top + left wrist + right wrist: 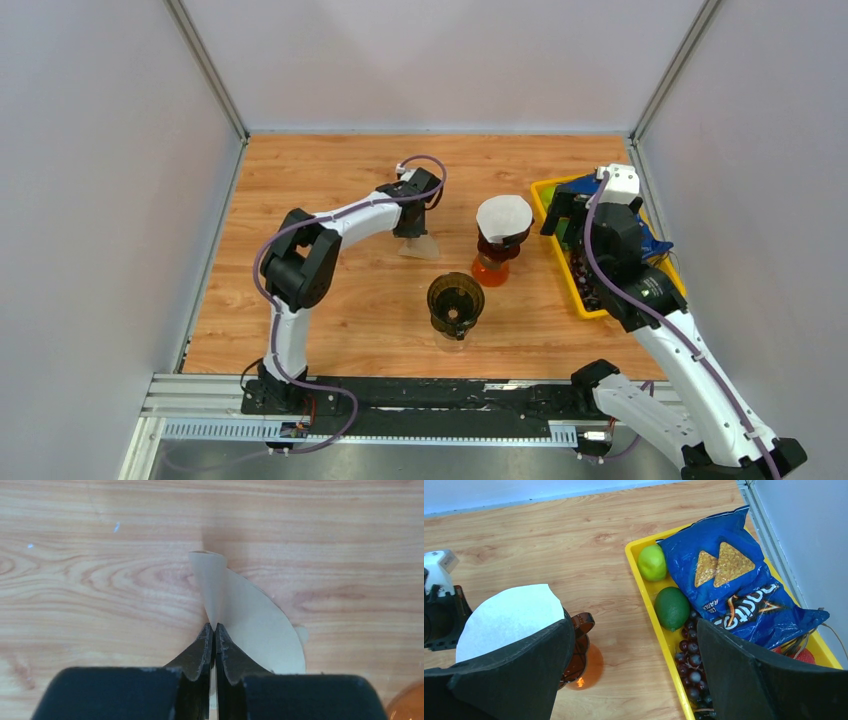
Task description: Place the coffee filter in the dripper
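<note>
Dripper (455, 305), dark and empty, stands nearest, mid-table. Just beyond it to the left, the left gripper (214, 627) is pinched tight on the edge of a beige coffee filter (250, 615) resting on the wood. Farther right, the right gripper (634, 630) gapes wide, holding nothing, over the yellow tray's (649, 538) left side.

This is a robotics lab test cell: a wooden tabletop (330, 180) boxed in by blank white panels (100, 200) on aluminium posts (205, 65). A left arm (300, 262) and a right arm (690, 372) are bolted to a slotted metal rail (400, 432) with cables trailing, and a yellow tray (666, 637) of snacks and fruit sits to one side.
</note>
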Robot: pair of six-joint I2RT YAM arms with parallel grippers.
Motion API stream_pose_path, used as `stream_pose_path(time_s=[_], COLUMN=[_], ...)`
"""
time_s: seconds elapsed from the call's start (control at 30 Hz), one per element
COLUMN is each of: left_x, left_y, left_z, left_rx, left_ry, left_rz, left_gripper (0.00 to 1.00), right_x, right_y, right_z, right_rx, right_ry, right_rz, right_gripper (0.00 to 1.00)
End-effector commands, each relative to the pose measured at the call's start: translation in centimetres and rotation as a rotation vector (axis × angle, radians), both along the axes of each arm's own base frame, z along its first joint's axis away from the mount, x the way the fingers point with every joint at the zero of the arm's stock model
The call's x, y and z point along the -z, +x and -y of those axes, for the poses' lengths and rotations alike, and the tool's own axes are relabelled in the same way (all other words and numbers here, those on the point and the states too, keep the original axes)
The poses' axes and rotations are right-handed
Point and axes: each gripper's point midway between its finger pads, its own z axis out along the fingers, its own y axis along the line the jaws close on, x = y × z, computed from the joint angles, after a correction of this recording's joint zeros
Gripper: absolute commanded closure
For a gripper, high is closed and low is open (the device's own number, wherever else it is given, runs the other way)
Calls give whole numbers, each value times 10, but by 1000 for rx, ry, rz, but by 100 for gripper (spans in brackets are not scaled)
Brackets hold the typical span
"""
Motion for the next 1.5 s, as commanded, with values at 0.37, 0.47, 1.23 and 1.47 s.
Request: stream_pose_path(time_s=[0.37, 0.47, 1.23, 1.47], left_x=[-155, -171, -316, -322], left_y=[-24, -32, -191, -205], left_z=[-59, -60, 3, 6], left_rx=[-49, 14, 924, 1000], left_ry=[-50, -98, -733, -761], left_rz=[406, 483, 1124, 1138], left_gripper=[100, 100, 100, 100], right_x=[-38, -50, -47, -39], right_y=[-4, -7, -56, -39], right_z=[-18, -33, -223, -212], right_rx=[-101, -185, -1111, -975], right_ry=[95, 136, 138, 79], right_rz=[99, 115, -3, 6], right_gripper=[0, 0, 0, 0])
